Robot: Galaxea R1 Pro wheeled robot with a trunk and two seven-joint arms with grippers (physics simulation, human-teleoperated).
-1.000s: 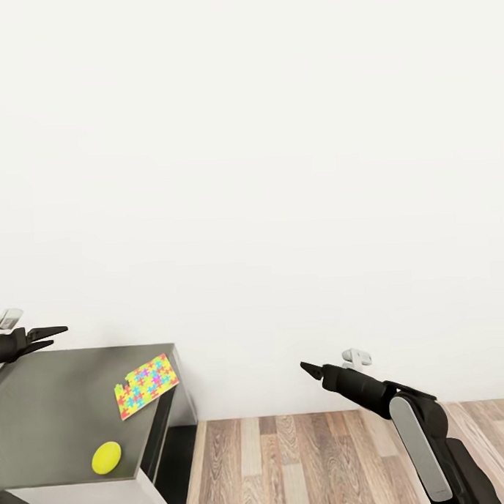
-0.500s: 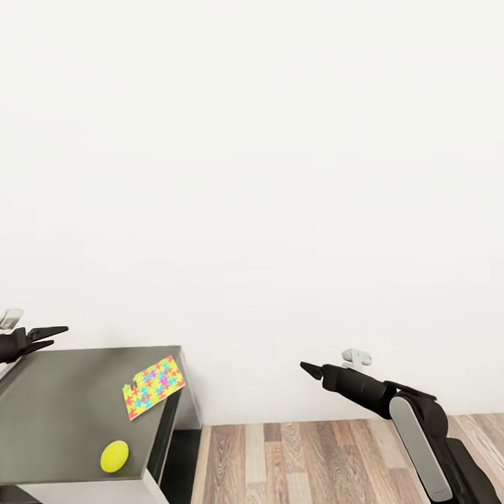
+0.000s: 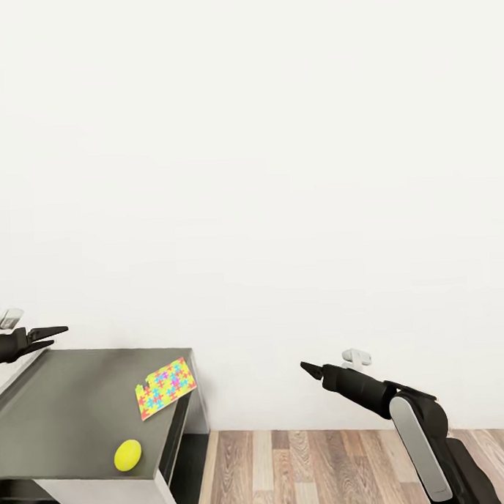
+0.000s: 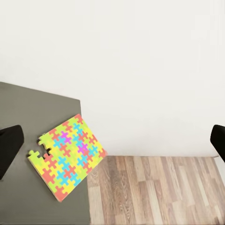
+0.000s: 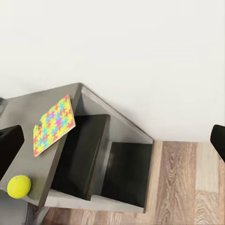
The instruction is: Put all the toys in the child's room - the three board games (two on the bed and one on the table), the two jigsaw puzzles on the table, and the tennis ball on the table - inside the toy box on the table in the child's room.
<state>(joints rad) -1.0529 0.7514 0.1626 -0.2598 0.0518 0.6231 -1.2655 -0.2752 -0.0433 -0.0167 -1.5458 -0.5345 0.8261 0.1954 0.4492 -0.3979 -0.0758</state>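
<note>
Head view: the table [image 3: 61, 407] occupies the lower left of the scene, its top rendered dark grey, with a white wall [image 3: 278, 170] behind and wood-plank floor [image 3: 320, 469] past its right end. One jigsaw puzzle [image 3: 165, 388] lies flat at the far right corner of the table, rotated so one corner points toward the wall, its right side close to the table's end edge; one piece is missing from its left side. The tennis ball [image 3: 127, 455] sits near the front edge of the table, toward the right end, well apart from the puzzle. Left gripper [image 3: 54, 337] hangs over the far left part of the table, fingers spread a little, holding nothing. Right gripper [image 3: 310, 370] is out over the floor, beside the table's right end and clear of it; its fingers are spread wide apart and hold nothing. Right wrist view: the puzzle [image 5: 53, 124] and ball [image 5: 19, 186] show on the top, with a dark open recess [image 5: 101, 164] under the table's end. Left wrist view: the puzzle [image 4: 66, 155] lies just beside the table's end edge, flooring beyond.
</note>
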